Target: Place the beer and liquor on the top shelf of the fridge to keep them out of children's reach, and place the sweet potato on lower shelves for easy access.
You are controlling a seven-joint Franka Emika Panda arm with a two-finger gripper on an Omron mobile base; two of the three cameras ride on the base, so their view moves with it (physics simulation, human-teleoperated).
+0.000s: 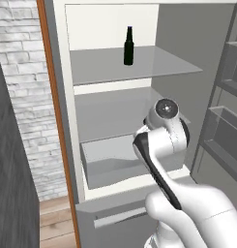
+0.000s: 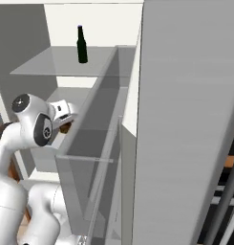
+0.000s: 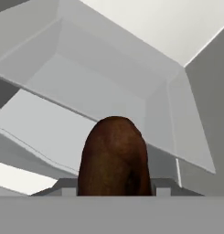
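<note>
Pincer (image 3: 114,192) clamped across the potato (image 3: 114,155) mid-body, looks firm, lumpy, light, fine for a plain squeeze

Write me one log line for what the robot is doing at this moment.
phase: carrying sweet potato into fridge | gripper: shut on sweet potato, at lower shelves | beer: upright on top shelf | liquor: unseen

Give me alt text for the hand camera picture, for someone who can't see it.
A dark reddish-brown sweet potato fills the lower middle of the picture, held in the tool at the bottom edge. Beyond it is the pale inside of the fridge, with a grey drawer open towards the camera.
</note>
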